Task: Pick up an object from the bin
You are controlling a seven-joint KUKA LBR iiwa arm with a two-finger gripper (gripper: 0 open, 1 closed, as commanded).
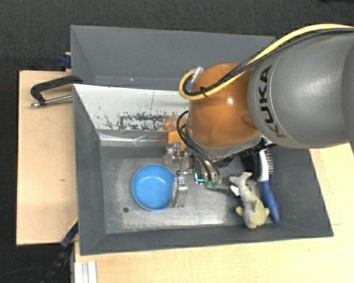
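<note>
A round blue bowl (152,187) lies open side up on the bin floor, left of centre. My gripper (179,178) is low in the bin right beside the bowl's right rim, open, with one metal finger (180,191) touching or nearly touching that rim. I see nothing between the fingers. A small orange thing (174,136) peeks out just behind the gripper by the back wall, mostly hidden by the wrist.
At the bin's right front lie a blue and white toothbrush (266,184) and a pale yellow soft toy (252,210), close together. The arm and its orange cover hang over the bin's middle and right.
</note>
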